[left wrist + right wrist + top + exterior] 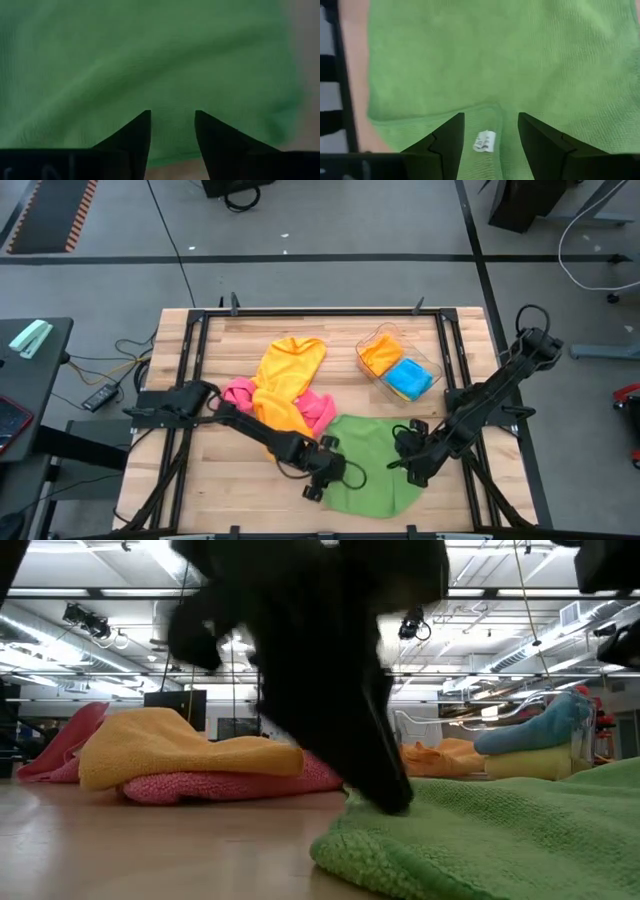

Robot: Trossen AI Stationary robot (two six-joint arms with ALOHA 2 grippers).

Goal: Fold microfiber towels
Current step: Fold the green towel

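Note:
A green microfiber towel [375,465] lies spread on the wooden table near its front edge, one part folded over itself, with a white label [485,141] showing. My left gripper [322,480] is open at the towel's left edge, slanting down over the cloth [150,60]. My right gripper [412,467] is open above the towel's right part, the label between its fingers in the right wrist view [491,122]. An orange-yellow towel [287,380] lies draped on a pink towel [315,408] farther back. My left gripper comes down slanting onto the green towel's left edge [385,808], fingers apart. In the low view its dark tip meets the cloth, but I cannot tell whether it truly touches.
A clear plastic tray [372,340] at the back right holds a folded orange towel [381,352] and a blue one [409,379]. A black frame [320,311] runs around the table. Bare wood lies at the front left [220,480].

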